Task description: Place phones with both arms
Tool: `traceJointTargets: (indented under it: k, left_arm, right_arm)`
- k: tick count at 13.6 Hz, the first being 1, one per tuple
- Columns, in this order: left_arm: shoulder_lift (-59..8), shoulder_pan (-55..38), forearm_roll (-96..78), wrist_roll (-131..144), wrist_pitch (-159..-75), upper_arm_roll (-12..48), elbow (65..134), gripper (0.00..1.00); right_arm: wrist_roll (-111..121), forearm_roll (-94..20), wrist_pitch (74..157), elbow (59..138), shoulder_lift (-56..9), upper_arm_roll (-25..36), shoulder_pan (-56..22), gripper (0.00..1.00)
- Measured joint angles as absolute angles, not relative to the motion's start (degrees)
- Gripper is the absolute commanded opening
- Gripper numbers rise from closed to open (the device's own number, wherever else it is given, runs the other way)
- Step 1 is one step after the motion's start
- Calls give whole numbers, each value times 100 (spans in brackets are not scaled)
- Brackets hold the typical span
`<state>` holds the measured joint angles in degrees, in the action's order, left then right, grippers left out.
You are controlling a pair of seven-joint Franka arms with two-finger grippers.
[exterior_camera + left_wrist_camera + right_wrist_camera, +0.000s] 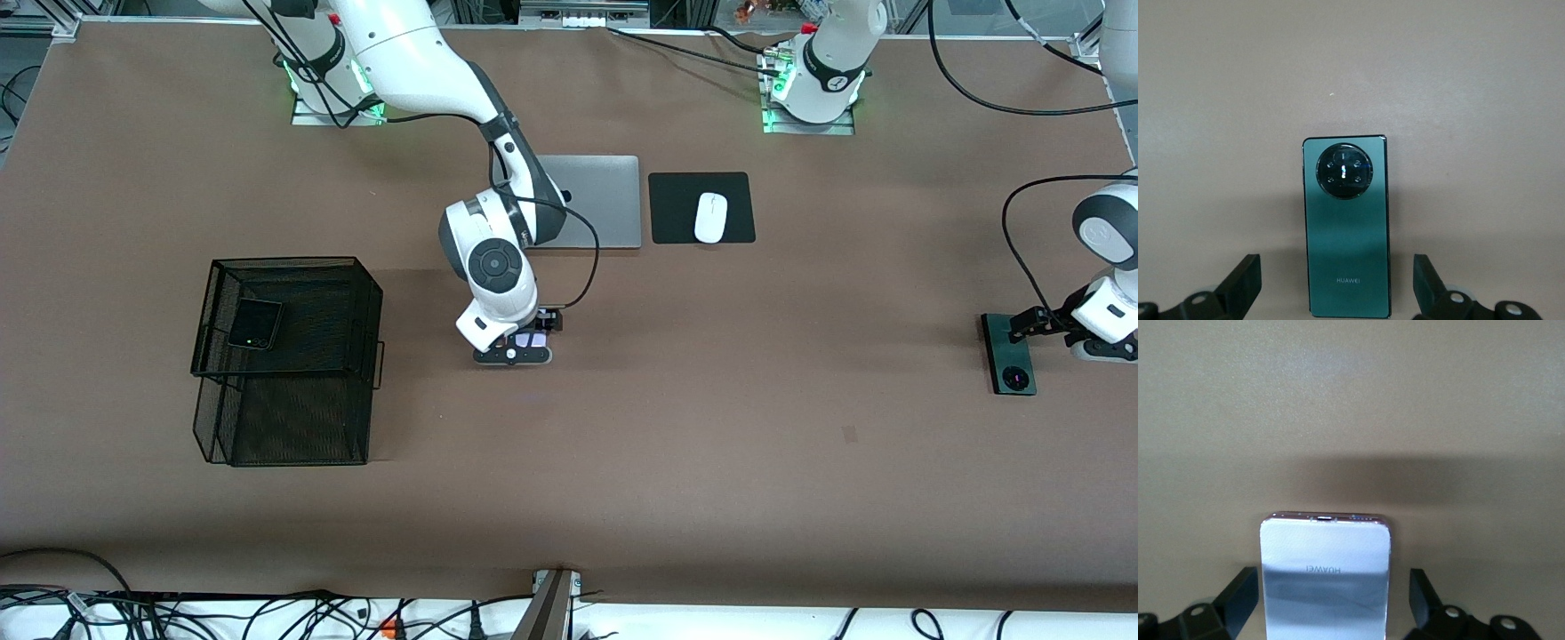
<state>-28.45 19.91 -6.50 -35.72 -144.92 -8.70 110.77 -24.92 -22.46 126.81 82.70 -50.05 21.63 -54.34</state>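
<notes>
the step in hand looks like the grasp, both arms at once; the right gripper (1323, 603) is low over the lilac phone (1325, 577), jaws wide, holding nothing; the left gripper (1338, 287) is also open and empty but still higher, nearing the green phone (1346, 230), which has a round camera ring; next each must close on its phone's long edges; the black phone (255, 323) lies in the basket (286, 356); from the basket, lilac is nearer, green well apart.
</notes>
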Motion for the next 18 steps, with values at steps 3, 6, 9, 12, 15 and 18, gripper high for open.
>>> traceJointTargets:
  k: [3, 6, 9, 12, 15, 18]
  left_arm:
    - [-2963, 2076, -771, -3580, -14625, -830, 11085, 100]
    - [-3161, 2121, -946, -3592, -14905, -739, 11118, 100]
    - [-3392, 2125, -1051, -3592, -15113, -725, 11128, 100]
    - [-3475, 2144, -1053, -3592, -15233, -725, 11128, 100]
    - [-3547, 2148, -1070, -3592, -15295, -724, 11128, 100]
    - [-3612, 2148, -1197, -3592, -15366, -719, 11129, 100]
  right_arm:
    - [-2494, -2247, 12685, 8292, -5010, 2147, -5436, 100]
    - [-2520, -2249, 12792, 8325, -5033, 2104, -5438, 100]
    - [-2563, -2249, 12865, 8325, -5073, 2064, -5440, 82]
    - [-2580, -2249, 12950, 8338, -5087, 2063, -5439, 26]
    - [-2584, -2249, 12992, 8334, -5083, 2081, -5439, 9]
    - [-2584, -2249, 12968, 8248, -4922, 2423, -5444, 9]
